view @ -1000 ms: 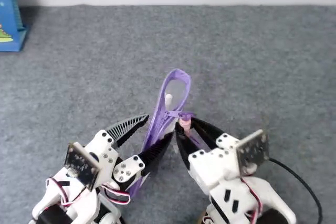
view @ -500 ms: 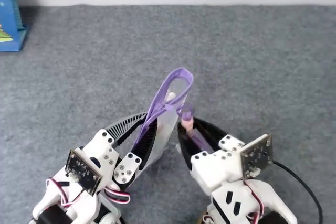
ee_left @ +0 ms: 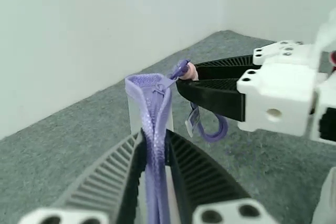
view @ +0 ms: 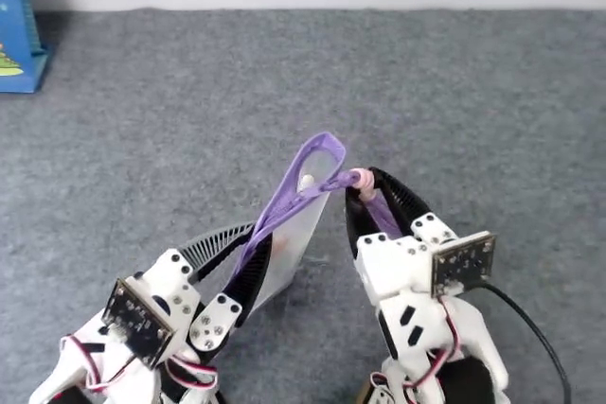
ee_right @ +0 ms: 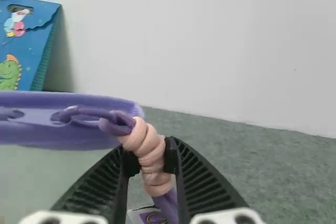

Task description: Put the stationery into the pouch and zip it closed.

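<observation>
**Both grippers clamped, tips close together**

In the high view the left arm [view: 142,319] sits at the near left, angled in towards the middle. The left gripper [view: 260,236] is closed on the zip edge of the pouch [view: 289,248], one ribbed finger on either side. The right arm [view: 417,281] sits at the near right, pointing away from its base. The right gripper [view: 367,180] pinches the pull [view: 358,177], its tips near the left's and farther out.

Blue box [view: 17,30] half off high view's edge; pouch [ee_left: 152,100] base behind left hand [ee_left: 155,139].
</observation>
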